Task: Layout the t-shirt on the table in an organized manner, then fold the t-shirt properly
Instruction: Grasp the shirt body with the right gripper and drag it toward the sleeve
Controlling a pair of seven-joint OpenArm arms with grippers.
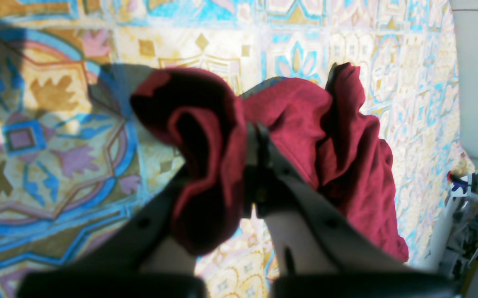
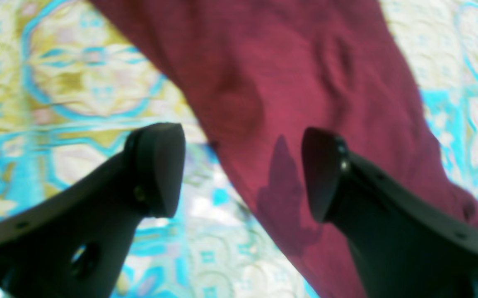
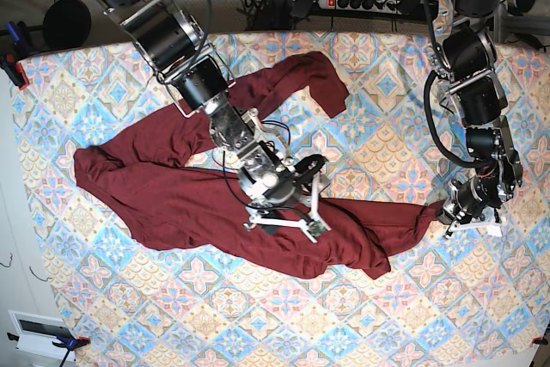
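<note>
The dark maroon t-shirt (image 3: 189, 199) lies crumpled across the table (image 3: 387, 315), one sleeve reaching toward the far edge. My left gripper (image 1: 257, 132) is shut on a bunched fold of the t-shirt (image 1: 297, 116); in the base view this left gripper (image 3: 443, 212) pinches the shirt's right-hand tip just above the cloth. My right gripper (image 2: 243, 169) is open, its fingertips (image 2: 160, 165) straddling an edge of the t-shirt (image 2: 284, 82) just above the table (image 2: 77, 82). From overhead the right gripper (image 3: 288, 217) hovers over the shirt's middle.
A power strip (image 3: 361, 2) and cables lie beyond the table's far edge. Clamps (image 3: 13, 40) hold the patterned cloth at its left side. In the left wrist view the table (image 1: 56, 124) ends at the right, with clutter (image 1: 471, 207) beyond it.
</note>
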